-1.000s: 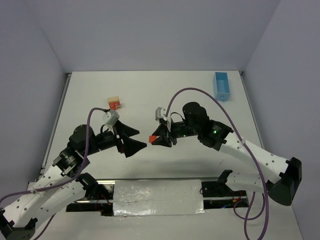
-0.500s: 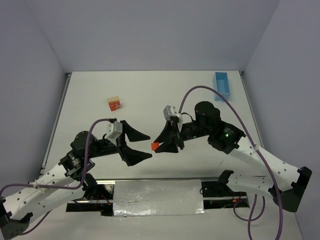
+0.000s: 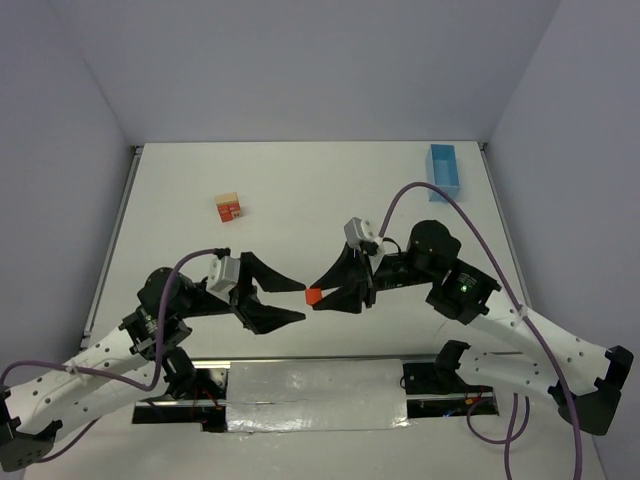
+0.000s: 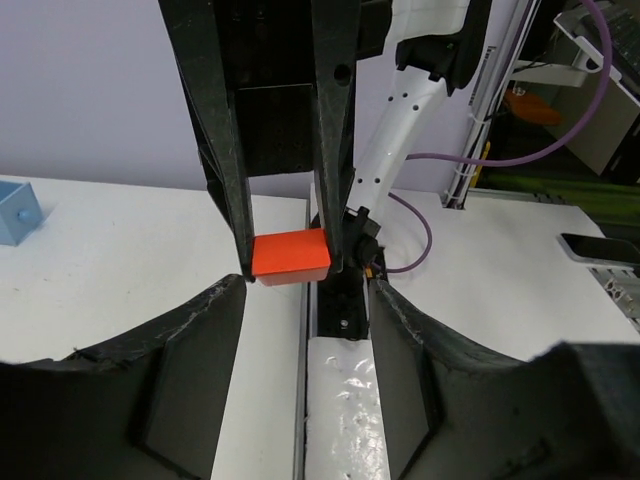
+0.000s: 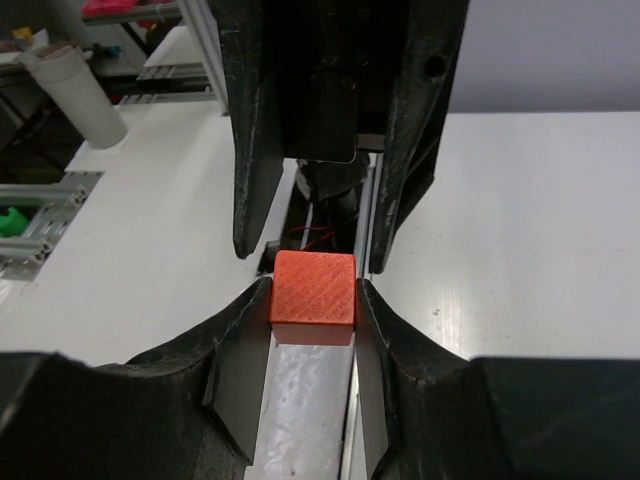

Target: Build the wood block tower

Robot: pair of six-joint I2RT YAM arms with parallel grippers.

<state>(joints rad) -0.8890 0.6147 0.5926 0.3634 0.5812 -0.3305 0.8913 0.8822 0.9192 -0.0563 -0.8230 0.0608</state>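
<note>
A red-orange wooden cube [image 3: 313,296] is held above the table near its front edge, clamped between the fingertips of my right gripper [image 3: 317,296]. In the right wrist view the cube [image 5: 314,287] fills the gap of the right gripper [image 5: 314,298]. My left gripper [image 3: 303,301] is open and faces the cube, with its tips just reaching it on either side. In the left wrist view the cube [image 4: 291,257] sits just beyond the left gripper [image 4: 308,295]. A small stack [image 3: 229,208], tan block on red-orange block, stands at the back left.
A light-blue tray [image 3: 442,172] lies at the back right corner. A foil-covered strip [image 3: 315,390] and black rail run along the table's near edge, under both grippers. Purple cables loop above each arm.
Both arms have drawn back toward the near edge. The right gripper carried the red-orange cube slightly nearer and to the right; the open left gripper stayed facing it.
</note>
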